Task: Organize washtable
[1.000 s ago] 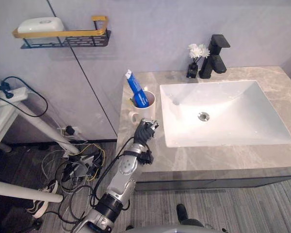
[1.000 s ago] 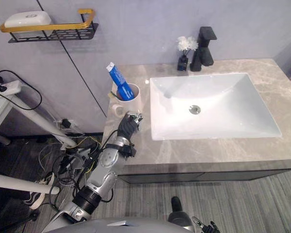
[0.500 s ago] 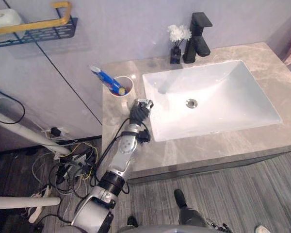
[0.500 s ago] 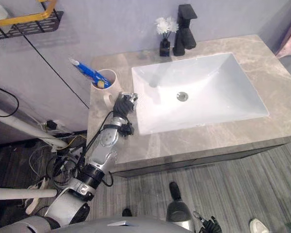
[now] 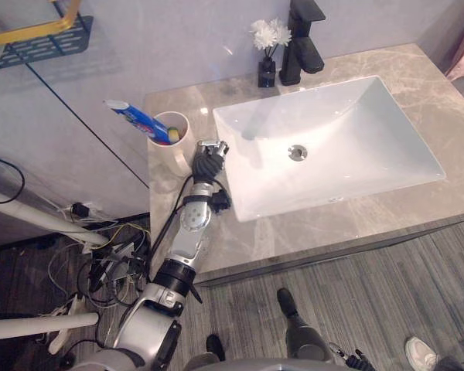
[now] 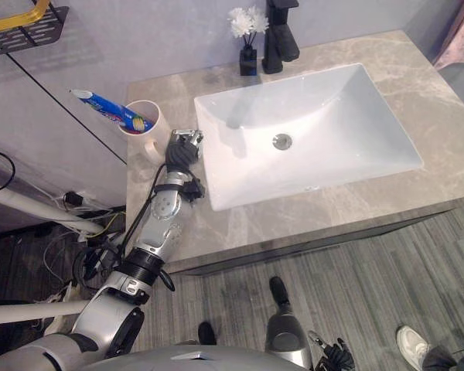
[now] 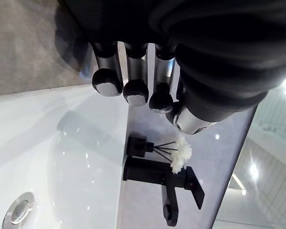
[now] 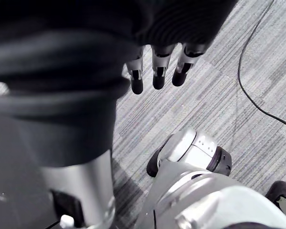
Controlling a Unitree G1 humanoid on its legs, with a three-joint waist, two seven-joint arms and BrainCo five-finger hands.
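Although the head has swung, so that everything sits differently in the left eye view than a second ago, one real change stands out. The left hand [image 5: 209, 161] has come up from the near side of the cup [image 5: 164, 158] and now lies just right of it, between the cup and the left rim of the sink [image 5: 371, 154]. I cannot tell whether it touches the cup. The cup stands on the counter [image 5: 309, 232] near its far left corner. A tube of toothpaste [image 5: 131, 118] leans out of it to the left. The tap [image 5: 301, 35] and flowers [image 5: 267, 35] stand at the far edge, and a shelf [image 5: 31, 42] hangs on the wall to the far left.

From the right eye, the same layout holds. A person's shoe [image 6: 408, 340] shows on the floor at the near right.

At the left wrist, the fingers [image 7: 107, 81] are closed and hold nothing. Past them lie the sink, its drain [image 7: 19, 210], the tap and the flowers.

At the right wrist, the right hand [image 8: 155, 67] hangs with slack fingers over the floor [image 8: 219, 95].

My reading is that the cup already holds the tube and the left hand holds nothing. That part of the tidying looks done, unless the hand is lining up to nudge the cup.
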